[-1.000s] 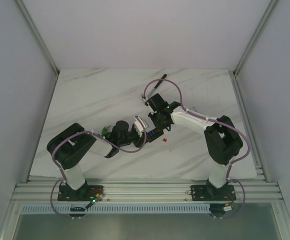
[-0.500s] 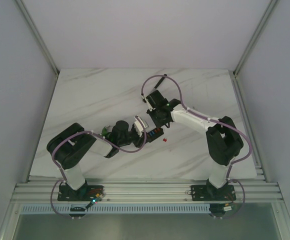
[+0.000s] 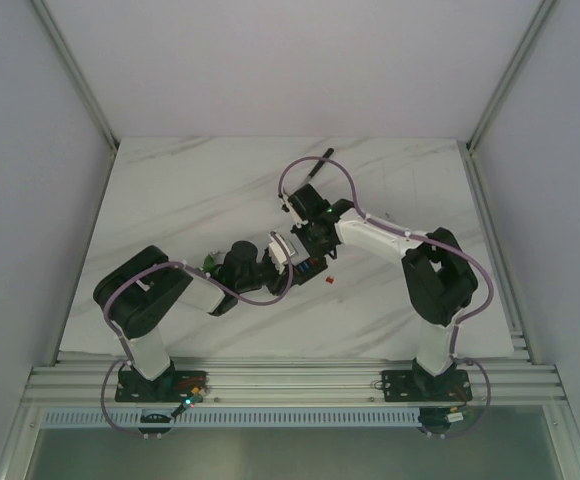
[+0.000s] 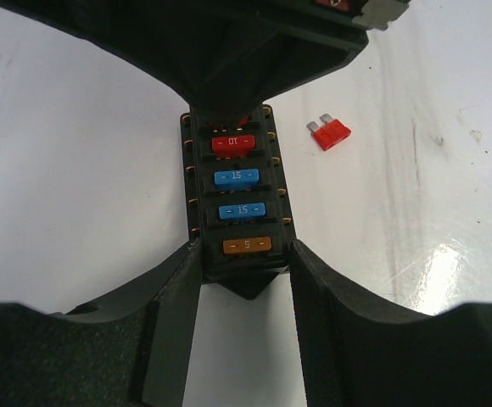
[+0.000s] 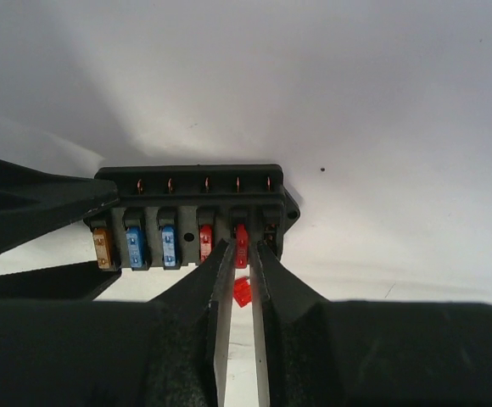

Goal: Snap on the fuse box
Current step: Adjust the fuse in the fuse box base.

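Observation:
The fuse box [image 4: 237, 195] is a small black block on the white table, holding one orange, two blue and two red fuses in a row. My left gripper [image 4: 246, 263] is shut on its near end, a finger on each side. My right gripper [image 5: 242, 254] reaches over the far end of the fuse box [image 5: 191, 220], its fingertips closed narrowly around a red fuse [image 5: 241, 242] standing in the fifth slot. From above, both grippers meet at the fuse box [image 3: 311, 266] in the middle of the table, the left gripper [image 3: 288, 252] beside the right gripper [image 3: 313, 244].
A loose red fuse [image 4: 332, 131] lies on the table just right of the box, also showing from above [image 3: 329, 281]. A thin black tool [image 3: 315, 165] lies at the back. A small green part [image 3: 210, 262] sits by my left wrist.
My right arm has barely moved its wrist over the fuse box. The left arm and the box have stayed put.

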Motion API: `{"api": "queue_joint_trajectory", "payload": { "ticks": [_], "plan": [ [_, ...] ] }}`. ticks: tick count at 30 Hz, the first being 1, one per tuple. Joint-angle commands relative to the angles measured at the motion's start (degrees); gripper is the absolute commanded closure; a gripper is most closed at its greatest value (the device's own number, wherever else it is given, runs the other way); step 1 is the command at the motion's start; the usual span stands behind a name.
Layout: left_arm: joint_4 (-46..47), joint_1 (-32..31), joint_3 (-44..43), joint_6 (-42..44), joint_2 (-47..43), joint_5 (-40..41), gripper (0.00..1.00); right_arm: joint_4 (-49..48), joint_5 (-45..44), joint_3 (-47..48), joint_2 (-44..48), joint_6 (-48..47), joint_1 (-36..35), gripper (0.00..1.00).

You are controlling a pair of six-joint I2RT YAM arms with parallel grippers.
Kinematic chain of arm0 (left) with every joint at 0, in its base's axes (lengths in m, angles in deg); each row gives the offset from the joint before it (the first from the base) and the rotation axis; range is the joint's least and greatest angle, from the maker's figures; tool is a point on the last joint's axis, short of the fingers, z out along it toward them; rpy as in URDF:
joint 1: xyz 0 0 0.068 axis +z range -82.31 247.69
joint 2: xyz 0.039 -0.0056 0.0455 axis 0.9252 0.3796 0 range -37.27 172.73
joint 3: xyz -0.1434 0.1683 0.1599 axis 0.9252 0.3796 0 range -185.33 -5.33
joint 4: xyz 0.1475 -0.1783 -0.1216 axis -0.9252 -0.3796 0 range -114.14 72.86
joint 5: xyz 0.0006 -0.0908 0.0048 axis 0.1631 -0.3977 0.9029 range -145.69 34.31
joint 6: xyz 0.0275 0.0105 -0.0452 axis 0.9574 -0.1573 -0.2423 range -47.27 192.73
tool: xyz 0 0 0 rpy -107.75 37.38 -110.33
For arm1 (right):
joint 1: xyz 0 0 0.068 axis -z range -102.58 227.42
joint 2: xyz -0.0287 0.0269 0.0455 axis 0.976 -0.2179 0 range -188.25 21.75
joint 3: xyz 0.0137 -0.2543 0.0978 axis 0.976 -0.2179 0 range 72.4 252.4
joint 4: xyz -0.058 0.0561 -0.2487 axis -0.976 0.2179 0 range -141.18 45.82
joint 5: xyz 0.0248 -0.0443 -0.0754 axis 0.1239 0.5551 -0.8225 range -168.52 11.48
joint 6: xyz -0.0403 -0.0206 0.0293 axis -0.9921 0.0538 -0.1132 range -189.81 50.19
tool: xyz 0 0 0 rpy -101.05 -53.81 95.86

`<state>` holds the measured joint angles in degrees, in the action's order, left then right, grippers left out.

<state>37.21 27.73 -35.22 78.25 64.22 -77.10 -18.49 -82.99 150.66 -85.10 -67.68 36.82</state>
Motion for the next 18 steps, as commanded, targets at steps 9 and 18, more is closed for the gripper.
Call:
{"api": "queue_joint_trajectory", "payload": {
  "ticks": [9, 18],
  "plan": [
    [-5.7, 0.2, 0.4, 1.3, 0.6, -2.0, 0.47, 3.8, -0.3, 3.4, -3.6, -1.2, -0.3, 0.96],
    [-5.6, 0.5, 0.4, 1.2, 0.7, -2.1, 0.47, 7.6, -0.4, 3.3, -6.9, -2.5, -0.8, 1.0]
  ]
}}
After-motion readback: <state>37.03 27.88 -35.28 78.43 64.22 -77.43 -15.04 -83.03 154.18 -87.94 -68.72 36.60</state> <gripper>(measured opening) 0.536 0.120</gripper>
